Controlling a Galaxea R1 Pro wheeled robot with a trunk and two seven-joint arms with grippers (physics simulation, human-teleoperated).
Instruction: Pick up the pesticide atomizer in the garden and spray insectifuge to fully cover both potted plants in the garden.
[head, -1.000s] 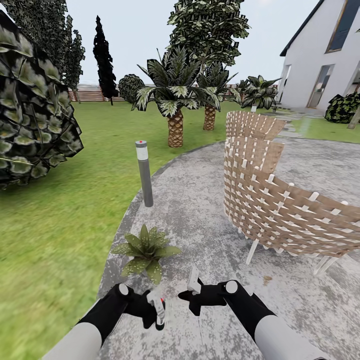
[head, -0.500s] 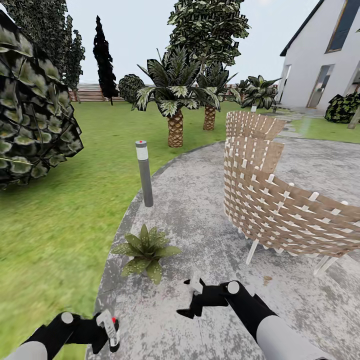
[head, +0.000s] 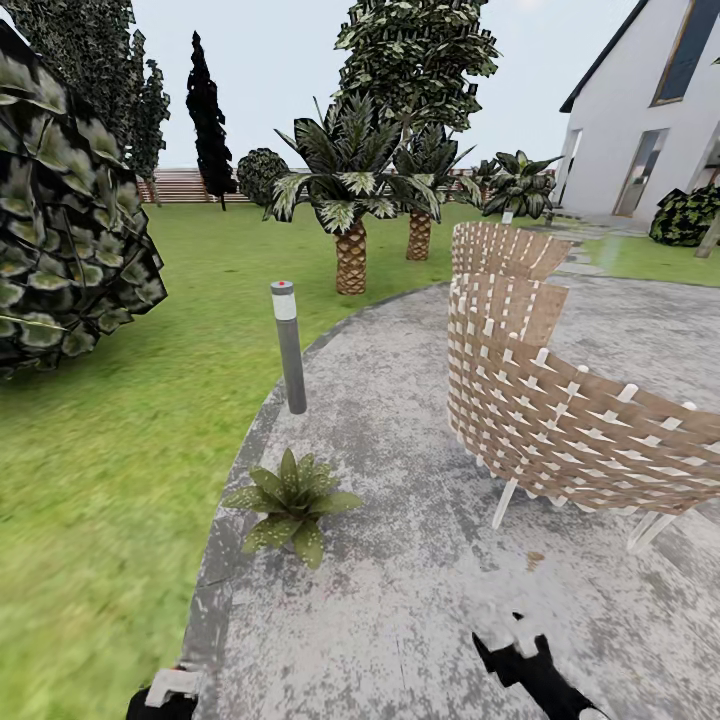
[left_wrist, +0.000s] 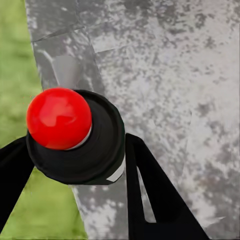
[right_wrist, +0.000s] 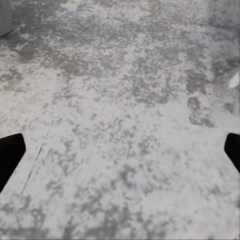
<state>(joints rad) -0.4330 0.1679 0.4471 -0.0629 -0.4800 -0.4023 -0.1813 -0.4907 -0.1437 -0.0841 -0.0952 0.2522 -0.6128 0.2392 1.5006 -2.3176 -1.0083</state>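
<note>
A potted plant (head: 290, 505), a low rosette of pointed green leaves, sits at the rim of the grey paved circle (head: 420, 600), beside the lawn. My left gripper (head: 172, 692) is low at the head view's bottom edge, left of and nearer than the plant. It is shut on the pesticide atomizer (left_wrist: 75, 135), seen from above in the left wrist view as a red knob (left_wrist: 58, 118) on a dark round top, with a black finger (left_wrist: 150, 195) on each side. My right gripper (head: 515, 648) hangs low over bare paving, open (right_wrist: 120, 152) with nothing between its fingers.
A grey bollard lamp (head: 289, 345) stands behind the plant at the paving's edge. Woven wicker chairs (head: 560, 420) fill the right side. A big dark shrub (head: 70, 220) is at the left, palms (head: 350, 220) beyond the lawn (head: 110, 470), a white house (head: 640, 120) far right.
Both arms have dropped toward the view's bottom edge. The left one carried the atomizer down and to the left; the right one sank and moved right. The scene has not shifted.
</note>
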